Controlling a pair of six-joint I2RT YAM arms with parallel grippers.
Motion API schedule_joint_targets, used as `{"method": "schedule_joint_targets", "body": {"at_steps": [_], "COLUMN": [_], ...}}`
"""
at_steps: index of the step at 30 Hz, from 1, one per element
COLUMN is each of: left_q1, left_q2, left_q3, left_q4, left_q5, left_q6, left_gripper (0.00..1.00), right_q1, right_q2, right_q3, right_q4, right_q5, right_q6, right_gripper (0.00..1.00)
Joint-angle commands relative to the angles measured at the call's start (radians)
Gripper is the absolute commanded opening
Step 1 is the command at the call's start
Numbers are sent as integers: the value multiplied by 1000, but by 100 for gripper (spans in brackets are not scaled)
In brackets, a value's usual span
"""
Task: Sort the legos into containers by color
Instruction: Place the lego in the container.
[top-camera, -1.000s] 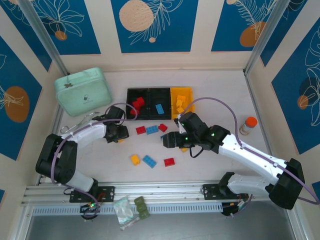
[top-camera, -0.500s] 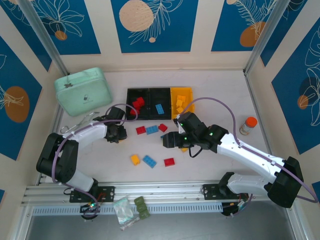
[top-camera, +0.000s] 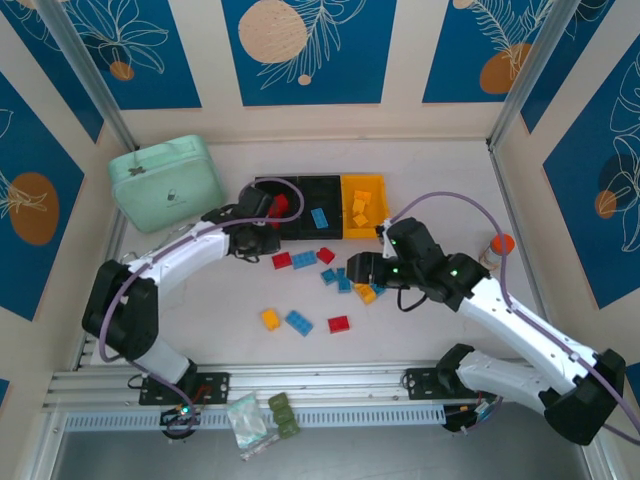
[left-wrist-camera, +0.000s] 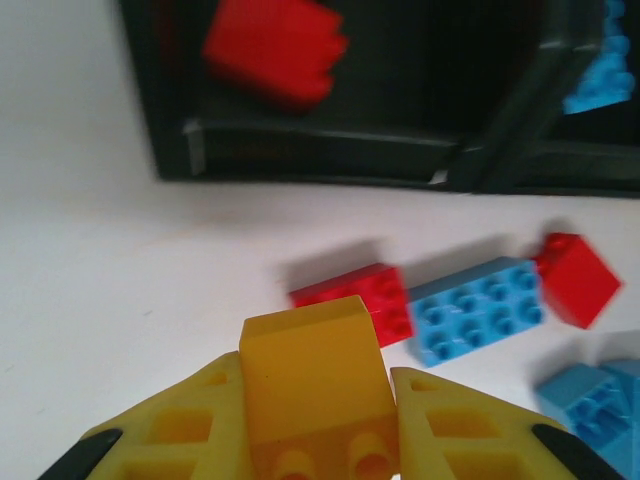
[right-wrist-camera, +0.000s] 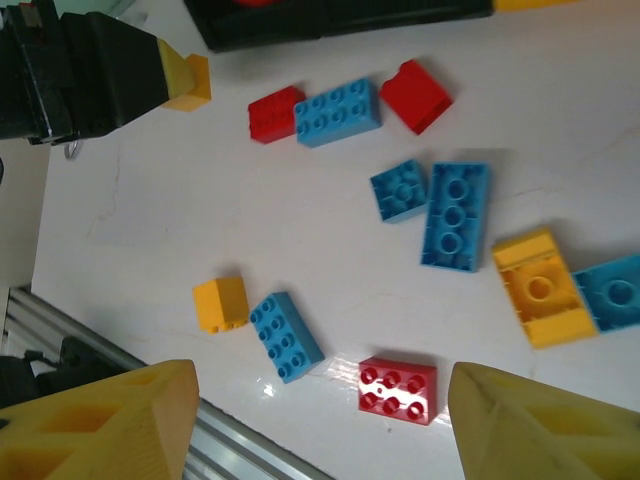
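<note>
Now we count ten loose legos (top-camera: 298, 322) on the worktop (top-camera: 230, 300), three bins (top-camera: 325, 195) behind.
Three red, five blue, two yellow; left pincer (left-wrist-camera: 318, 405) pinches another yellow brick (left-wrist-camera: 310, 365); right pincer (right-wrist-camera: 322, 395) spread, empty.

Top view looks down; 2 close wrist views share legos (right-wrist-camera: 338, 110).

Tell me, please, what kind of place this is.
Probably a robot test cell in a lab, not a home: two robot arms are bolted to an aluminium rail at the edge of a white table, printed blue leaf panels wall it in, and lego bricks lie scattered.
</note>
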Motion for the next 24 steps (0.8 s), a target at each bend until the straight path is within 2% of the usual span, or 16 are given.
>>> {"method": "schedule_joint_targets", "body": {"at_steps": [1, 6, 12, 24], "left_q1": [-55, -124, -182, -219], "left_q2": [71, 199, 367, 693], "left_q3": [95, 277, 520, 1006], "left_q4": [-48, -78, -132, -251], "left_q5": [15, 22, 35, 54], "left_q6": [25, 38, 60, 84], "left_gripper": [27, 28, 28, 28], "right_q1": [-52, -139, -183, -277], "right_q2": [-57, -107, -154, -235], "right_q3": [-32, -55, -85, -146], "right_q4": [-62, -97, -122, -150], "right_q5": [3, -21, -31, -66], "right_q6": [8, 19, 26, 33], "right_gripper": [67, 67, 67, 67]}}
